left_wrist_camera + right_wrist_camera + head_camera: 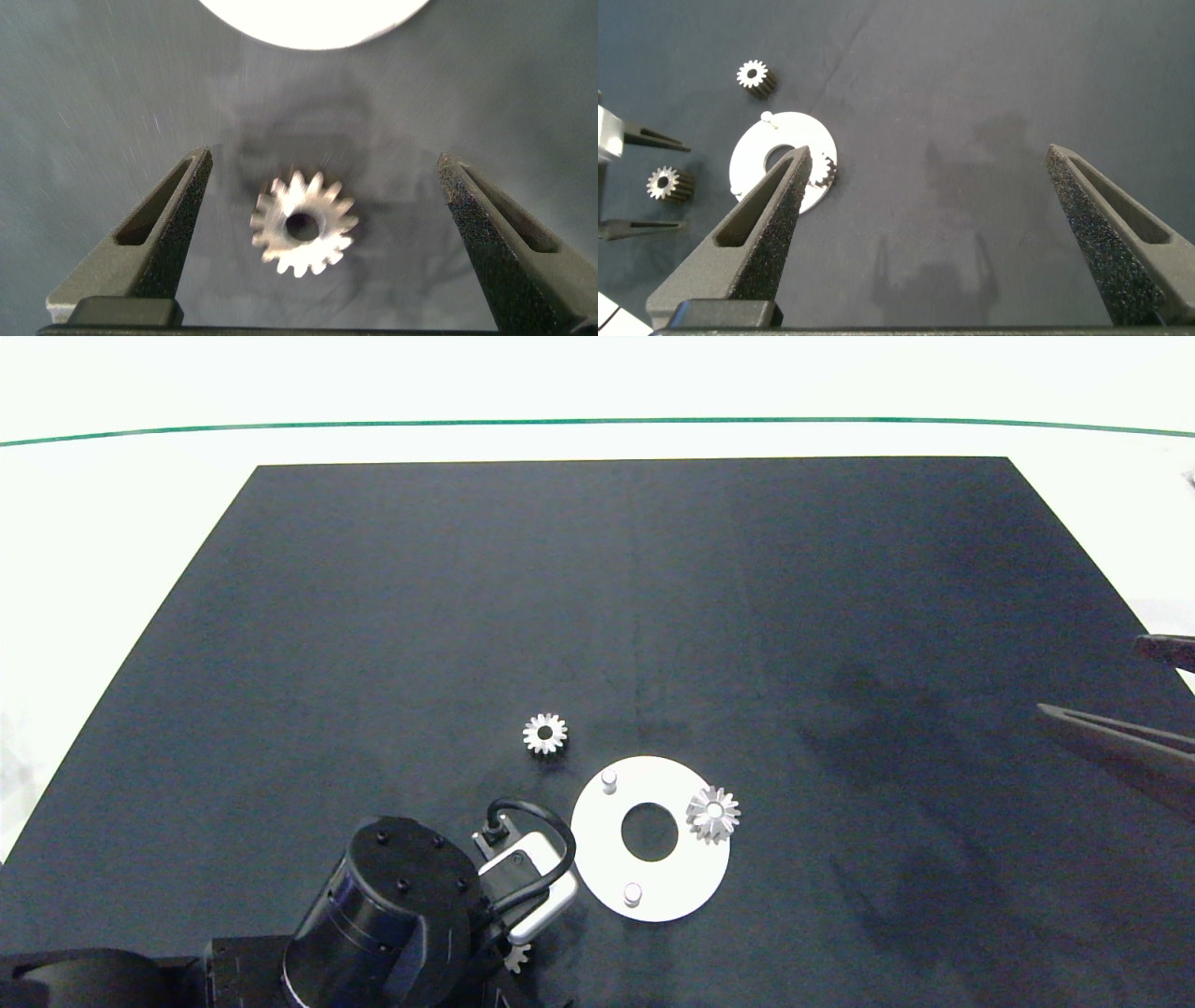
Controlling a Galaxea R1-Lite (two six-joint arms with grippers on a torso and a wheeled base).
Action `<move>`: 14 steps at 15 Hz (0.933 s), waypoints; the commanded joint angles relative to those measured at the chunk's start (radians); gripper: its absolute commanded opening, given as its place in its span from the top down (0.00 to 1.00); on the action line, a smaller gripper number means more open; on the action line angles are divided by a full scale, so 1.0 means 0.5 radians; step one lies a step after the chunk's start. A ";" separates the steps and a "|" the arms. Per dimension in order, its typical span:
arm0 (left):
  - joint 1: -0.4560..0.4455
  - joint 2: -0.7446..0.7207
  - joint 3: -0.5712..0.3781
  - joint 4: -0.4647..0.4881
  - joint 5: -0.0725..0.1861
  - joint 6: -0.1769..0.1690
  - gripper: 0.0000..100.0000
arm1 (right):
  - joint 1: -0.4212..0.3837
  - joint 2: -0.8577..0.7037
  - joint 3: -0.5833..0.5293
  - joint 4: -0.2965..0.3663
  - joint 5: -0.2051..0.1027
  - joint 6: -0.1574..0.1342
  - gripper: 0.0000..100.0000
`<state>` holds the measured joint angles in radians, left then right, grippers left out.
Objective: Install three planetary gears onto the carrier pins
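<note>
The white disc lies at front centre with two bare carrier pins. One planetary gear sits at the disc's right rim, its centre showing white. A second gear lies loose on the mat behind the disc. A third gear lies flat on the mat between the fingers of my open left gripper, untouched; in the head view this gear peeks out under the left wrist. My right gripper hangs open and empty at the right edge.
A black mat covers the white table. The left arm stands just left of the disc. In the right wrist view the disc and the left gripper's fingers lie far off to one side.
</note>
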<state>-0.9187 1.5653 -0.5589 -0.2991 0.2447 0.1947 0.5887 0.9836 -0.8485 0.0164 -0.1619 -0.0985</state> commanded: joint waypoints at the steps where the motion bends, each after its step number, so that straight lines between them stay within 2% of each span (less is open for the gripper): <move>1: 0.046 0.051 0.038 -0.009 0.002 0.003 0.00 | 0.001 -0.001 0.000 0.001 0.002 -0.002 0.00; 14: 0.055 -0.069 0.109 -0.006 0.002 0.016 0.02 | 0.001 -0.004 0.000 0.001 -0.001 -0.002 0.00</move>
<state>-0.8909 1.5366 -0.5079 -0.2977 0.2438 0.2019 0.5887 0.9817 -0.8481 0.0168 -0.1615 -0.0996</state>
